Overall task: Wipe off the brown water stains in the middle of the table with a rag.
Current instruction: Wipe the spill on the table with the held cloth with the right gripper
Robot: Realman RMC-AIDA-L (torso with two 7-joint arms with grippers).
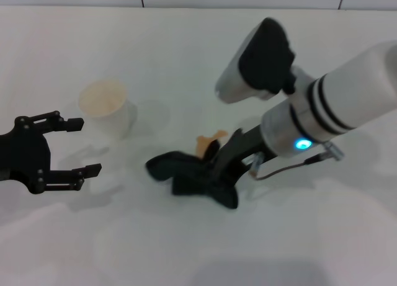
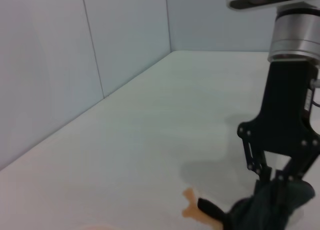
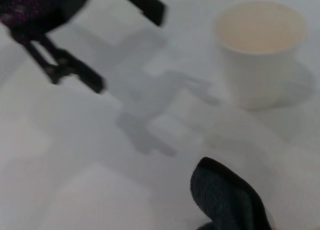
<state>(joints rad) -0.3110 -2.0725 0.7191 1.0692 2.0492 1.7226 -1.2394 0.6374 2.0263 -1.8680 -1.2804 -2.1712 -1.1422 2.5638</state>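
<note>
The right gripper is pressing down on the rag near the middle of the table, its fingers closed around the dark cloth and pinning it to the white surface. The wiping step appears to be in hand: the rag is lying just on the near side of the brown water stains, with part of the blotch showing beside the gripper (the rest is hidden behind it). Judging from this, the next move is calling for a push of the cloth toward the far edge, across the orange-brown patch, with steady downward pressure. Toward the left edge, the left gripper is hovering with its fingers spread wide, holding nothing. Farther back, a white paper cup is standing upright; it is looking empty, its inside only tan-tinted.
</note>
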